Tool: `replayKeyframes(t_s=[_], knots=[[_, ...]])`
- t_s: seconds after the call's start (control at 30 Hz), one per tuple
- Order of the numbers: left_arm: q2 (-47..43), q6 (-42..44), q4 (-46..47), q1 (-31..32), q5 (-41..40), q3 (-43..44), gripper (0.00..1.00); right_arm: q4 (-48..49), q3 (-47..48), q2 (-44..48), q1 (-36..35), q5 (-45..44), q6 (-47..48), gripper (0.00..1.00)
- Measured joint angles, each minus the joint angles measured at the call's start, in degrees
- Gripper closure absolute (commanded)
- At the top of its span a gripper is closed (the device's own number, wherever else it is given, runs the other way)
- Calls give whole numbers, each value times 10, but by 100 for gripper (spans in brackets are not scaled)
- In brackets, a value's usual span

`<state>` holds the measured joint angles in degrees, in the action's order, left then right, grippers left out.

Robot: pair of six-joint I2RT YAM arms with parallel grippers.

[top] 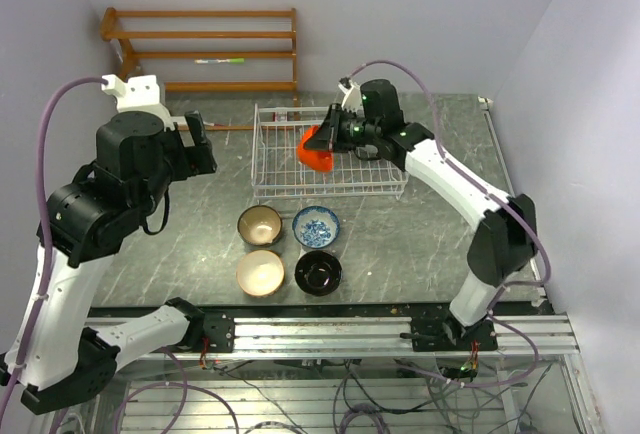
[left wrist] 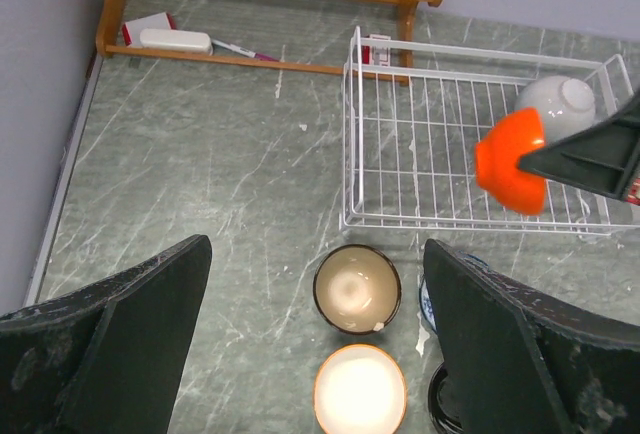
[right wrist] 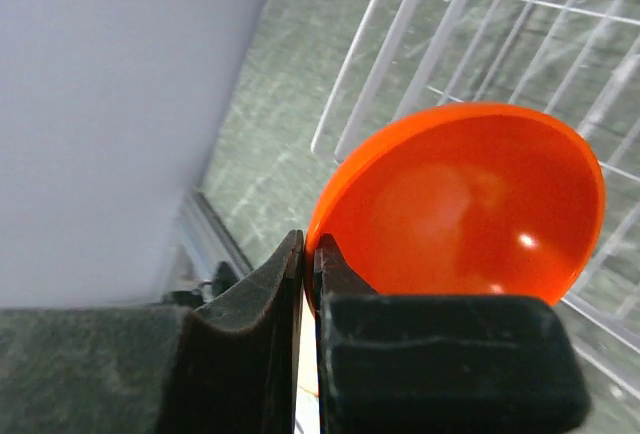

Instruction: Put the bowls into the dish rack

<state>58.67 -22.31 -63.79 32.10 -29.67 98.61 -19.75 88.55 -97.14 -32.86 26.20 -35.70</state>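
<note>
Nearest my bases, the cream-beige bowl (top: 259, 273) and the glossy black bowl (top: 318, 272) sat upright side by side on the tabletop (top: 200, 244). The brown bowl (top: 259, 224) and the blue-and-white bowl (top: 316, 226) sat just behind them. The four made a tight square, not yet loaded, just in front of the rack, which I judged made for a short carry.

My left fingers (left wrist: 150, 304) were spread wide with nothing between them. They hung above the tabletop to the left of the rack and looked down on the brown and cream-beige bowls. I took that as a waiting post: ready for one of those two, yet out of my right arm's way.

Farther on, my right fingers (right wrist: 250, 314) were clamped on the rim of the orange-red bowl (top: 314, 150), one inside the lip and one outside. The bowl was tipped on edge over the near part of the dish rack (top: 262, 169). A rim pinch like that lets a bowl go in standing, which I judged would save room for six. Whether it was touching the wires I could not tell from any view.

The white bowl (left wrist: 558, 104) lay inside the rack toward its far right corner, tilted with its foot showing.

Beyond the rack, the wooden shelf (top: 200, 34) stood against the far wall.
</note>
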Motion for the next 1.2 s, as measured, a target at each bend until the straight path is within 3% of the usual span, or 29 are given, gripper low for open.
replayKeyframes(t_s=[0.23, 0.53, 0.93, 1.2], knots=[[-2, 4, 1, 0, -2, 20, 1, 263, -44, -118, 35, 130, -169, 97], [3, 9, 1, 0, -3, 22, 1, 516, -48, -256, 37, 194, -365, 97], [8, 15, 2, 0, -3, 21, 1, 586, -107, -277, 55, 208, -420, 95], [13, 19, 6, 0, -3, 16, 1, 580, -112, -275, 78, 233, -398, 88]])
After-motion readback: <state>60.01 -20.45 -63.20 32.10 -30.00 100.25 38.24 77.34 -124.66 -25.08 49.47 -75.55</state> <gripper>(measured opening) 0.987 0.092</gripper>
